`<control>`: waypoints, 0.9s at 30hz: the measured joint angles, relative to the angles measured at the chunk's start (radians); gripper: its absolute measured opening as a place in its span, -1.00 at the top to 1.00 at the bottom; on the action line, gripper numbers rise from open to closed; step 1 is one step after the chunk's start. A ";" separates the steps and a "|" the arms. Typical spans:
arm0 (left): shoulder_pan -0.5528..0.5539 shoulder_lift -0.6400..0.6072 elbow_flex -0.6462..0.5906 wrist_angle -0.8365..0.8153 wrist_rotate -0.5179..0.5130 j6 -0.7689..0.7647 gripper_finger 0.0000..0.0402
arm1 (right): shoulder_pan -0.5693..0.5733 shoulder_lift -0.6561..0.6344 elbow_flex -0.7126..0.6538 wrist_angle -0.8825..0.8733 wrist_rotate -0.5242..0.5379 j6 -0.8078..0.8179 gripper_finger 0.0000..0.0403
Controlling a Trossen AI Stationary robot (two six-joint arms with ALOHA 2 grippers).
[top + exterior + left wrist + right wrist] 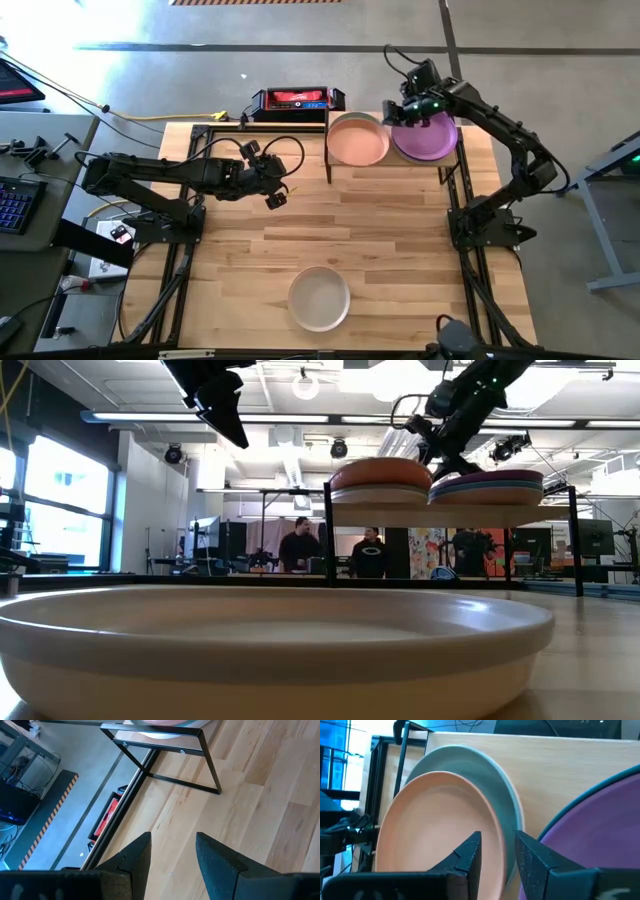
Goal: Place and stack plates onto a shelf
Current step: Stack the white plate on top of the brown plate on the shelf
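Judging from the scene, the step in hand is the reach of the right arm toward the plates on the shelf.
surface (400,250): a light-wood top is seen, carrying the shelf at its far edge and one loose plate near its front edge.
shelf (446,163): a raised board on thin black legs is seen at the far side; two stacks are borne side by side.
purple plate (432,138): it is seen lying flat on top of the right-hand stack, with teal and other rims beneath it.
peach plate (358,140): it tops the left-hand stack, just beside the purple one.
off-white plate (319,298): it is left on the surface, well apart from the shelf.
right pincer (402,111): it is held over the gap between the stacks, fingers parted narrowly with nothing between them; a careful approach is advised so that neither rim is nudged.
left pincer (277,194): it hovers above the surface short of the shelf, partly open and empty.
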 joint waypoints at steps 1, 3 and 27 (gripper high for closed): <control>0.000 0.000 0.000 0.000 0.000 -0.001 0.29 | -0.001 -0.003 0.000 0.000 0.000 -0.002 0.52; 0.000 0.000 0.000 0.000 0.000 -0.001 0.29 | -0.001 -0.015 0.000 0.000 -0.004 -0.010 0.52; 0.000 0.000 0.000 0.011 0.000 -0.001 0.29 | 0.399 -0.057 0.001 -0.014 0.106 -0.007 0.52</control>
